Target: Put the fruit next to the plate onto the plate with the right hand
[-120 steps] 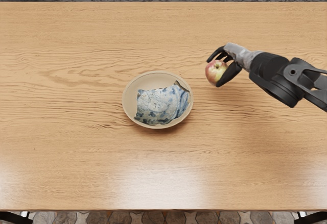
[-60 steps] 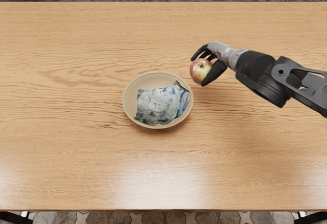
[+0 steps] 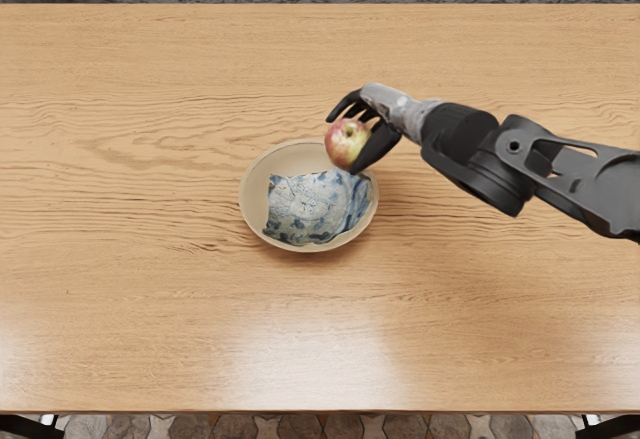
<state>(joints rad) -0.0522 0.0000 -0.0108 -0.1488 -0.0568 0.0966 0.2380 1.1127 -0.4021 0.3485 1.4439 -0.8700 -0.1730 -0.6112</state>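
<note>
The wooden desk (image 3: 120,289) fills nearly the whole frame, and its far left carries nothing. Only thin strips show beyond it: a grey mottled surface along the top edge and patterned floor (image 3: 300,427) along the bottom, both cut off.

Just left of centre sits the plate (image 3: 250,194), round with a raised beige rim. Its inside shows an irregular blue-and-white patch. Whether that is painted glaze or something lying in the plate is hard to make out.

At the plate's upper right edge is the apple (image 3: 346,143), red and yellow, overlapping the rim in the picture. It is in the grip of the right robot hand (image 3: 368,127), not lying on the plate. How far it hangs above the rim cannot be told from this angle. The dark fingers (image 3: 345,109) curl around the apple from above and from its right side, hiding its back. The thumb cannot be picked out from the rest.

From the wrist the dark grey arm (image 3: 520,164) runs to the right, down to the right edge of the frame, which cuts it off.
</note>
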